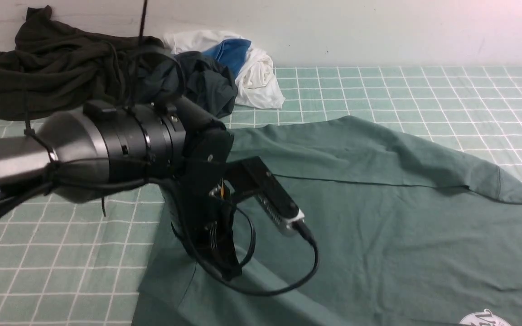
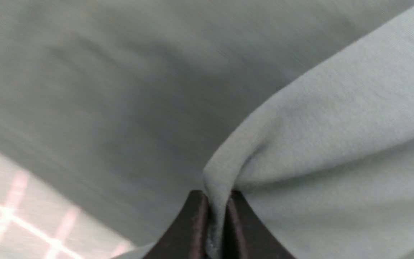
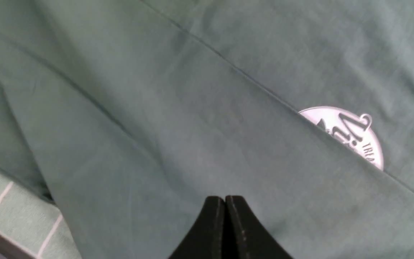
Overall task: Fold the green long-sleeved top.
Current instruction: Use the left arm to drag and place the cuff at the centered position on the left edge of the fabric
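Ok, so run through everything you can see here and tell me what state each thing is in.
green long-sleeved top, spread out, one layer folded over
left end effector, shut on a pinch of the top's fabric
right end effector, shut, holding nothing
white logo, partly covered by a fold
dark olive garment, crumpled in a heap
dark grey garment, crumpled
white cloth, bunched up

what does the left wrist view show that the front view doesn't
Only the left wrist view: the left gripper pinching a raised fold of the green top between its jaws. Only the front view: the dark olive garment and the white cloth at the back, plus part of the white logo. Both: the green top lying on the checked table cover.
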Robot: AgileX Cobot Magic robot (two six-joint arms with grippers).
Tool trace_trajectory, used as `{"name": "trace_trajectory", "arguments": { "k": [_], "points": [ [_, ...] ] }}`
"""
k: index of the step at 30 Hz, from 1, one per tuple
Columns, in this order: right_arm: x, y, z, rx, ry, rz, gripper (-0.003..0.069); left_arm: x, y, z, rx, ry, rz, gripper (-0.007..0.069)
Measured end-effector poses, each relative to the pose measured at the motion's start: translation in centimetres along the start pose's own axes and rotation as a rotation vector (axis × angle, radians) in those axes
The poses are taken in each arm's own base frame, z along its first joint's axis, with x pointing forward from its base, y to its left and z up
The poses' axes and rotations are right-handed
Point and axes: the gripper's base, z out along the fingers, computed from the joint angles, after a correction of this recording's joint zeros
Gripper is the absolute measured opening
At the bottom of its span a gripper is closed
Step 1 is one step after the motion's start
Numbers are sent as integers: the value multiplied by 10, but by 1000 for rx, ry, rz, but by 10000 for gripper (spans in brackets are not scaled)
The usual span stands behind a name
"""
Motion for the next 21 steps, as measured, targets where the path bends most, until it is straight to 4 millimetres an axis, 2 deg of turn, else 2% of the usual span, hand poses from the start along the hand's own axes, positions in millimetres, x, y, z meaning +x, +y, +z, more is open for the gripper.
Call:
{"name": "trace_trajectory", "arguments": {
  "k": [2,3,7,14,17,21],
  "points": [
    [-1,-1,0,12,-12,7,-14,-2,8,-5,-11,-13,-20,28],
    [-2,-3,0,31,-27,19,-14,-6,20,-11,-28,-30,-44,31],
    [-6,-8,-1,87,-68,63,-14,-11,46,-11,-40,-30,-101,31],
    [-8,-13,-1,136,-100,91,-14,-15,60,24,-16,10,-135,58],
    [-9,-13,-1,139,-102,89,-14,-16,65,34,-19,4,-143,107],
    [-9,-13,-1,142,-102,90,-14,-17,82,34,-52,-26,-202,278]
  ]
}}
